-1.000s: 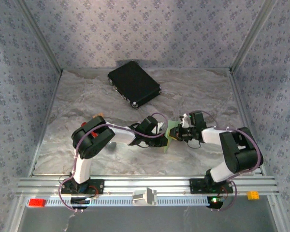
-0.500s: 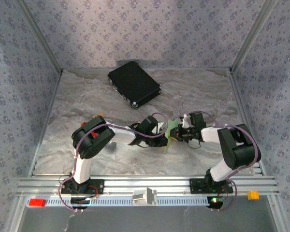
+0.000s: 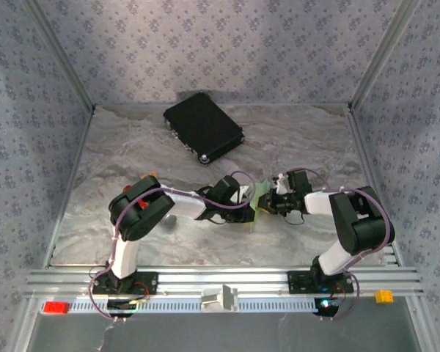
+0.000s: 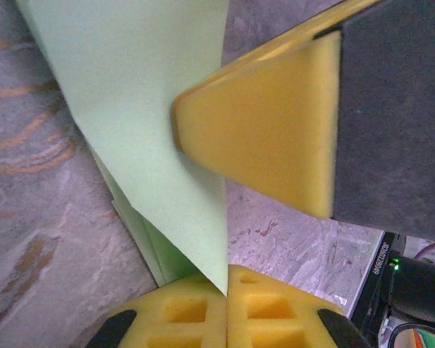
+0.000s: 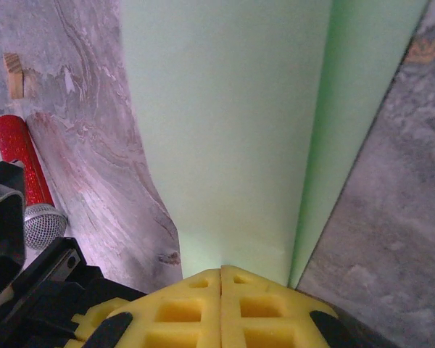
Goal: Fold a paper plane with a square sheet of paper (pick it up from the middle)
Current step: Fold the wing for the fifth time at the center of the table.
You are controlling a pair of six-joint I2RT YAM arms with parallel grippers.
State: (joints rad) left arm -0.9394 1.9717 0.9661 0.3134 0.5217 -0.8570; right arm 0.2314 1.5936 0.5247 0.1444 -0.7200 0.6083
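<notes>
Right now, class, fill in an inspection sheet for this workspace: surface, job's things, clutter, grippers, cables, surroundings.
Surface: grey marbled table.
Job's things: square sheet of paper, light green, folded into layers, held between the two arms.
Clutter: black case at the far side; red-handled microphone lying on the table near the left arm.
Grippers: left gripper shut on the paper's edge; right gripper shut on the paper.
Cables: purple cables looped along both arms.
Surroundings: patterned walls; metal rail at the near edge.
</notes>
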